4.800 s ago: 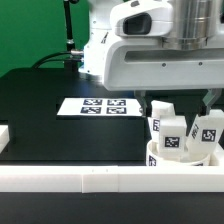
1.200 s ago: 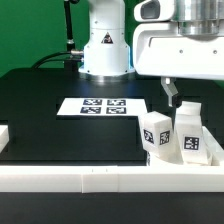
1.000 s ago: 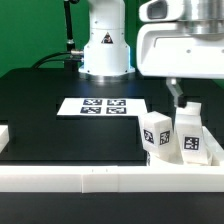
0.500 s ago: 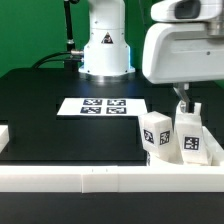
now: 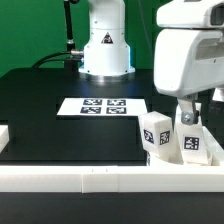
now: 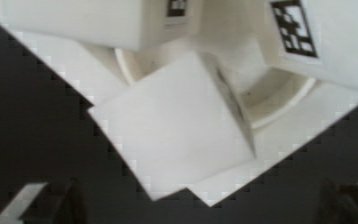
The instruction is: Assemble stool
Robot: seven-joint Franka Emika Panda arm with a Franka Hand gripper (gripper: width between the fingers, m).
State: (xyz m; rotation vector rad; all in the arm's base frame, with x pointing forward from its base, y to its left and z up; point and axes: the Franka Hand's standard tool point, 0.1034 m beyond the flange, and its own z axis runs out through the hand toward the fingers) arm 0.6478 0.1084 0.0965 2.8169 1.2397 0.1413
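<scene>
Two white stool legs stand upright at the exterior view's right, each with a black-and-white tag: one leg (image 5: 155,134) and another leg (image 5: 191,141) beside it. They stand on the round seat, which the front rail mostly hides. In the wrist view I look down on a leg (image 6: 176,130) with the seat's curved rim (image 6: 291,95) behind it, and tagged faces show at the edge. My gripper (image 5: 198,108) hangs just above and behind the right leg. It is open and empty, with its fingertips (image 6: 43,200) spread wide on either side of the leg.
The marker board (image 5: 100,105) lies flat on the black table in front of the robot base (image 5: 105,45). A long white rail (image 5: 80,178) runs along the front edge. A short white rail piece (image 5: 5,135) sits at the exterior view's left.
My hand has moved steadily toward the exterior view's right and kept the same height beside the right leg. The two legs have turned with the seat.
</scene>
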